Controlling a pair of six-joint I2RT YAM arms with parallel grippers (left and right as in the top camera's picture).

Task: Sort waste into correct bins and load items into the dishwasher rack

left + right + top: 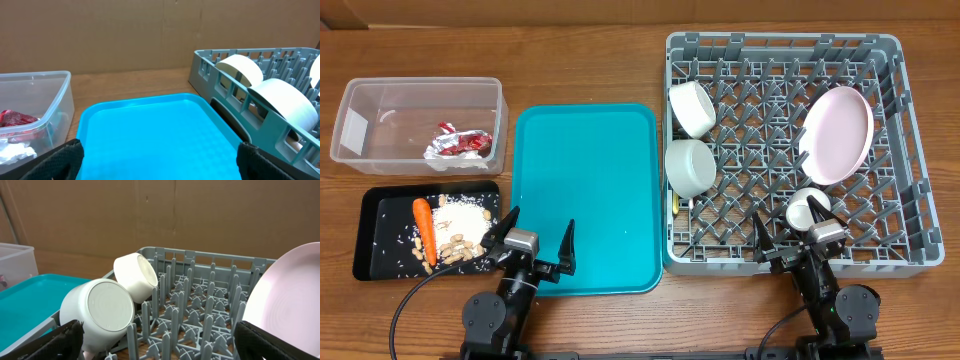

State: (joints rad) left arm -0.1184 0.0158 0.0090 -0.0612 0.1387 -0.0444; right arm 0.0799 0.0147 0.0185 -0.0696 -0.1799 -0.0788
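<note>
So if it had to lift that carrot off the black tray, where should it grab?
Probably around the thicker middle of the carrot, coming straight down from above. It lies flat on the black tray, pointing lengthwise away from the robot, so jaws closing across its narrow width should fit. The rice crowds its right side, so some grains may get nudged.

In the grey dishwasher rack point(780, 40), a far white bowl point(692, 108) and a near white bowl point(688, 166) lie sideways at left, a pink plate point(837, 135) leans at right, and a small white cup point(807, 207) sits in front. The red-and-silver wrapper point(460, 143) lies in the clear tub point(420, 82). The carrot point(423, 220), rice point(460, 213) and nut scraps point(455, 250) lie on the black tray point(375, 245).
</note>
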